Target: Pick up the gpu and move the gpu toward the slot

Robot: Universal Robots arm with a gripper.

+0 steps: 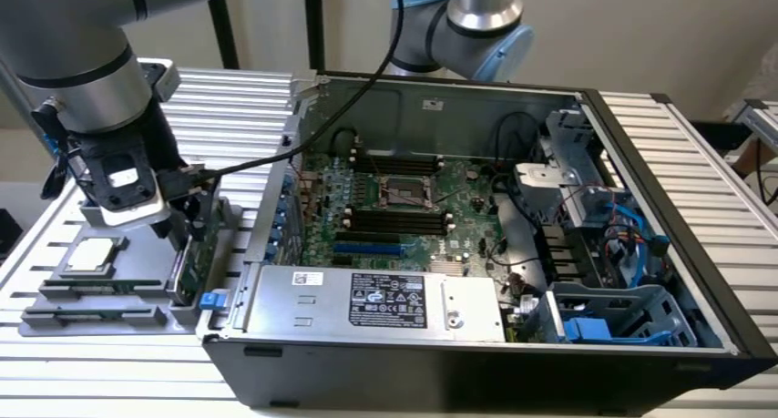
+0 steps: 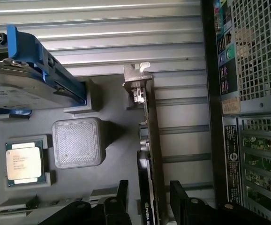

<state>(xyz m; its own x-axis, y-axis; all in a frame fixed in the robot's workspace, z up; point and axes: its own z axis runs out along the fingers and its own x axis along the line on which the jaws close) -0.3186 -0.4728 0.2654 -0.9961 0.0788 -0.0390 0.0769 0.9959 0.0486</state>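
Wrist view: fingers (image 2: 178, 199), spread apart, straddle the gpu (image 2: 152, 140); hard drive (image 2: 18, 86), CPU chip (image 2: 24, 161) nearby.

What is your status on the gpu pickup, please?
Gripper open, straddling gpu; gpu on edge in gray holder, not lifted; hard drive alongside, apart from it.

We see an arm (image 1: 86, 72) of silver-grey tubes with black rings and pale blue joint caps — a black cable (image 1: 384, 72) leads to the wrist. Its end effector (image 2: 149, 201) is black, with two flat fingers (image 2: 122, 193).
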